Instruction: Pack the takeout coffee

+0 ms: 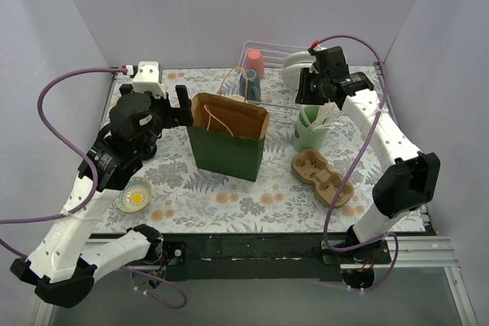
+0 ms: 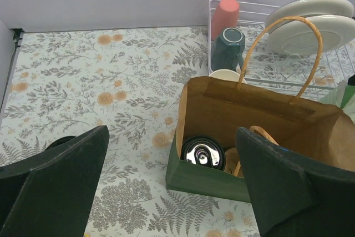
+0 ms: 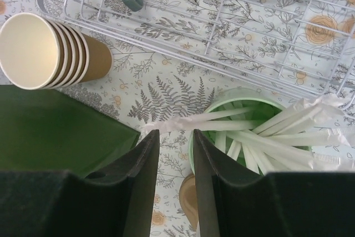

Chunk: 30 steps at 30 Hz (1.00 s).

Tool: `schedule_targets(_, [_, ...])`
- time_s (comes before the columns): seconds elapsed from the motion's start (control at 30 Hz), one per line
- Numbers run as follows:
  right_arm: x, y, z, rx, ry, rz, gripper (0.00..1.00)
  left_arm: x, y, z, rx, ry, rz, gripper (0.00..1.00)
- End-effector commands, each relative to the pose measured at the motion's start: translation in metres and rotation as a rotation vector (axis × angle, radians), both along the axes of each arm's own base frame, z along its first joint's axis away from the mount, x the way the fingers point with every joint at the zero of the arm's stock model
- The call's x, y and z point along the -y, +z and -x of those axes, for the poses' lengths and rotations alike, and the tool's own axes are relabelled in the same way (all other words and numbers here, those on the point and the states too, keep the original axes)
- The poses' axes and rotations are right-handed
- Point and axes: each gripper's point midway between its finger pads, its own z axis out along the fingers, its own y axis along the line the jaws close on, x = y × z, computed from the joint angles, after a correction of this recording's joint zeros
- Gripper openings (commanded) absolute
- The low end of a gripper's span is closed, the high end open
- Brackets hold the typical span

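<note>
The takeout coffee stands inside the open paper bag; only its shiny black lid shows, in the left wrist view. In the top view the bag, green outside and kraft inside, stands mid-table and hides the cup. My left gripper is wide open and empty, hovering just left of the bag's mouth. My right gripper is slightly open and empty, above the table between the bag and a green cup of wrapped straws; it sits at the back right in the top view.
A stack of lidless paper cups lies behind the bag. A wire dish rack holds a pink cup, a green mug and plates. A cardboard cup carrier and a small daisy bowl sit near the front.
</note>
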Motion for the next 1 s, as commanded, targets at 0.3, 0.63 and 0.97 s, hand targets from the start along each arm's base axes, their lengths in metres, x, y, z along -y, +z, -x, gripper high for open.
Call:
schedule_targets(0.3, [-0.02, 0.05, -0.021, 0.156, 0.068, -0.089, 0.4, -0.012, 0.0, 0.01, -0.009, 0.04, 0.027, 0.98])
schedule_targets(0.63, [-0.028, 0.033, -0.017, 0.114, 0.118, -0.09, 0.37, -0.01, -0.006, 0.008, -0.03, 0.043, 0.024, 0.98])
schedule_targets(0.97, [-0.023, 0.006, -0.019, 0.057, 0.117, -0.03, 0.38, -0.011, -0.008, 0.007, -0.034, 0.046, 0.014, 0.98])
